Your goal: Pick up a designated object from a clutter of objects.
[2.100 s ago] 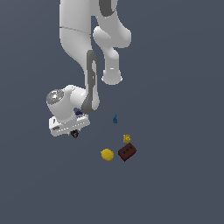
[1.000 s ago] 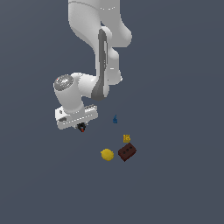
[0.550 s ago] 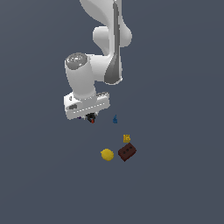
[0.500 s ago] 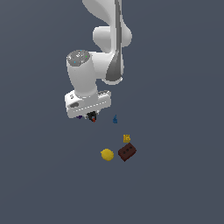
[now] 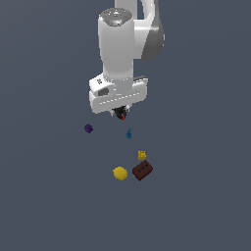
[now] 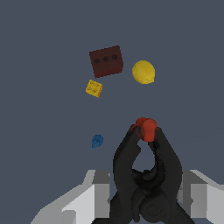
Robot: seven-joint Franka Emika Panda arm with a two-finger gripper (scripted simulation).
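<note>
The designated object (image 6: 124, 162), a black pronged thing with a red tip (image 6: 145, 128), is clamped between my grey fingers (image 6: 98, 192). My gripper (image 5: 120, 111) is shut on it and holds it in the air, above and apart from the clutter. In the exterior view the black thing (image 5: 120, 114) hangs just under the hand. My gripper also shows in the wrist view (image 6: 146, 197).
On the floor lie a purple cube (image 5: 88, 128), a blue cone-like piece (image 5: 129, 133), a small yellow block (image 5: 142, 155), a yellow ball (image 5: 120, 173) and a brown brick (image 5: 142, 170). The wrist view shows the brick (image 6: 106, 61), ball (image 6: 143, 71), block (image 6: 94, 88) and cone (image 6: 97, 141).
My arm has swung to the exterior view's right and risen with the black thing in the gripper. The purple cube has come into view. The other items have not moved.
</note>
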